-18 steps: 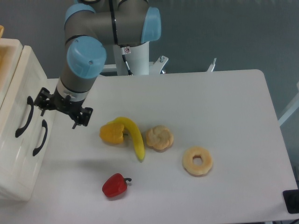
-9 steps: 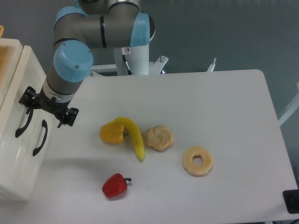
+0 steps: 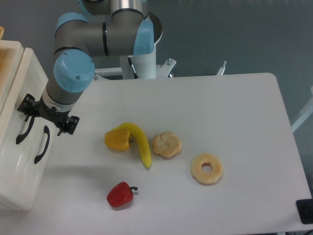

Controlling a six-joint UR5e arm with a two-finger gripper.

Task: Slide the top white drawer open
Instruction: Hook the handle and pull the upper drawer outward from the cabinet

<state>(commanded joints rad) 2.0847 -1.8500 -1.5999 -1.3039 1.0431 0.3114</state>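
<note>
now that i've swung the gripper (image 3: 47, 116) left to the top drawer (image 3: 17, 110), it's at the handle (image 3: 25, 128); jaws apart, not yet clamped.

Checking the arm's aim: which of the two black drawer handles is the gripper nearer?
The upper-left handle, on the top white drawer. The gripper overlaps its upper end; the lower handle sits apart, below.
</note>
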